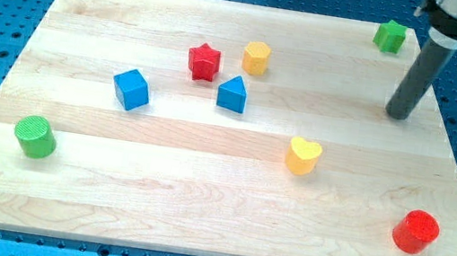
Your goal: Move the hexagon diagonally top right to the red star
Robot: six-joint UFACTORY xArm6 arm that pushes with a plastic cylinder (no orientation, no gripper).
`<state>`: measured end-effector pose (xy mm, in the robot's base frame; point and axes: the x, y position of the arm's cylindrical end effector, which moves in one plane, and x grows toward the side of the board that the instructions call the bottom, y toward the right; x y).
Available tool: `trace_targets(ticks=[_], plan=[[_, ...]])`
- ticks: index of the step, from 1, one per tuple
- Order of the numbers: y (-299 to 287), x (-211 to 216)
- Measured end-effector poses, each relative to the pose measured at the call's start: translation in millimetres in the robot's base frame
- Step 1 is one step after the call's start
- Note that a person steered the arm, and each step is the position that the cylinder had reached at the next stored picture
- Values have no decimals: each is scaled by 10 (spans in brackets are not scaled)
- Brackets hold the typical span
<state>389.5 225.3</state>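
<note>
My tip [397,114] sits well right of the yellow hexagon [256,58]

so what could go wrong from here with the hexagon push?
1. The yellow hexagon already sits just right of and slightly above the red star; a push from the right could easily knock the star.
2. My tip is far off at the view's right, and the blue triangle block lies just below the hexagon, so a low approach may clip it.
3. The green star sits near my rod and could get brushed.
</note>
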Motion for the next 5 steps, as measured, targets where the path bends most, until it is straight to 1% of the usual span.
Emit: trace_targets(ticks=[1, 2, 3, 4, 5], plan=[[-1121, 103], [-1503, -130], [-1617, -213], [-1648, -212], [-1804, -165]])
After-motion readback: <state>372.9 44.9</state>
